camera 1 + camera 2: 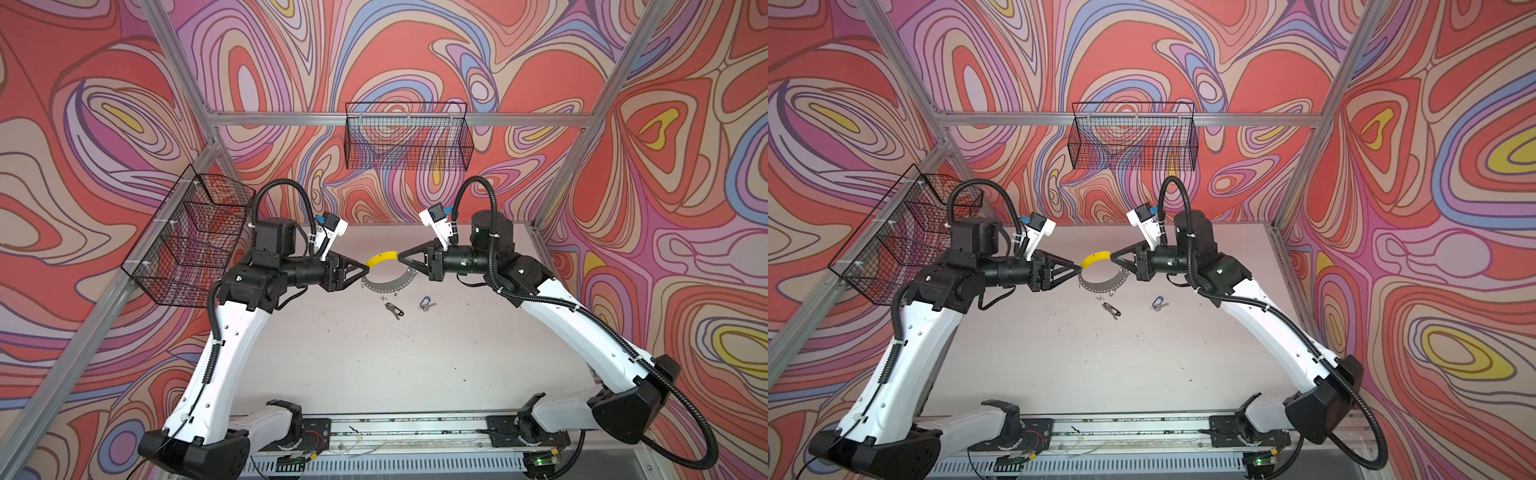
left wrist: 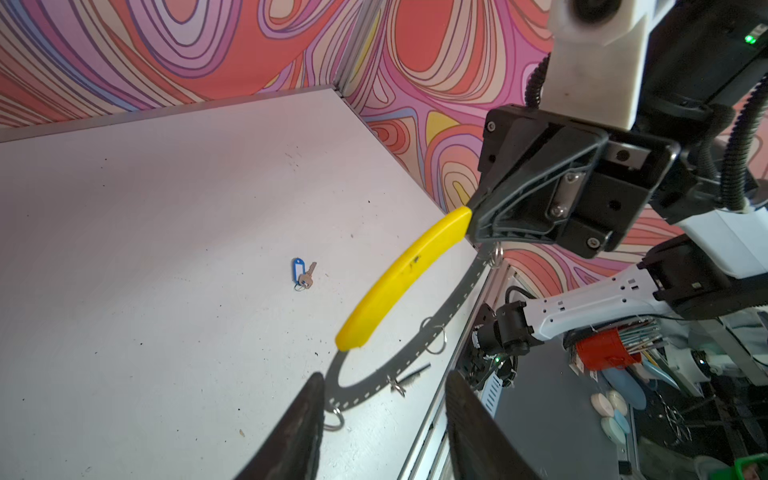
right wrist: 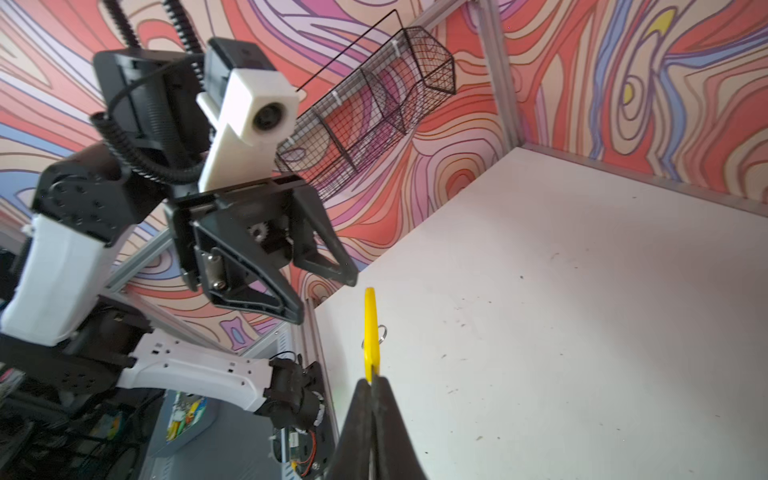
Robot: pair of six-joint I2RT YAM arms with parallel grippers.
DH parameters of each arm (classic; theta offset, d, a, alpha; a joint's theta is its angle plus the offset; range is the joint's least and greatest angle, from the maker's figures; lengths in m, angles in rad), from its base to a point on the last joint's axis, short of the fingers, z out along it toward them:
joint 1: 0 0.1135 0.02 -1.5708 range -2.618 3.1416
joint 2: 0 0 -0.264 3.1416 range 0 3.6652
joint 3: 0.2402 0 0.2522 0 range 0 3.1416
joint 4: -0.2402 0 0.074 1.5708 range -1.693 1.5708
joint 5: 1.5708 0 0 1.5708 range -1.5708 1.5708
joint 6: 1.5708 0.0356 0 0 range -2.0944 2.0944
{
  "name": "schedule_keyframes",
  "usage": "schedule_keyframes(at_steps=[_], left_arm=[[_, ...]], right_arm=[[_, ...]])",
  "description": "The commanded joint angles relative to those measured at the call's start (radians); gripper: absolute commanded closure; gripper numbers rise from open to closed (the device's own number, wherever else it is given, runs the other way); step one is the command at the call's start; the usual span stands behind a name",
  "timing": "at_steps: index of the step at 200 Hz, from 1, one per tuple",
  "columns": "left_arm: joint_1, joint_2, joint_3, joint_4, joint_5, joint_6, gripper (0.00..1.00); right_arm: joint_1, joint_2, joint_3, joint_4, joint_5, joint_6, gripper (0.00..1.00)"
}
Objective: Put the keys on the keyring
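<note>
right wrist view, right fingers [image 3: 353, 428] pinch keyring [image 3: 370, 328] edge-on, table [image 3: 582, 332] wide beyond

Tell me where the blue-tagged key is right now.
In both top views the blue-tagged key lies on the table, right of centre, just right of the black-tagged key and apart from the keyring.

Nothing legible here — no text, labels or numbers.
</note>
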Motion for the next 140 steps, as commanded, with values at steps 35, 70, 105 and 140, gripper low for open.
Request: schedule_keyframes(at_steps=[35, 70, 105, 140], left_arm=[[0.003, 0.032, 0.042, -0.103, 0.194, 0.121, 0.44], [0.003, 0.048, 0.031, -0.113, 0.237, 0.089, 0.63], [0.003, 0.042, 0.02, -0.081, 0.274, 0.051, 0.88], [0.003, 0.015, 0.009, -0.057, 0.286, 0.039, 1.0]], right_arm=[[-0.004, -0.027, -0.05, 0.148, -0.137, 0.1, 1.0], [-0.004, -0.018, -0.078, 0.228, -0.155, 0.131, 1.0], [-0.003, -0.009, -0.101, 0.274, -0.153, 0.14, 1.0], [-0.003, 0.003, -0.103, 0.292, -0.151, 0.137, 1.0]])
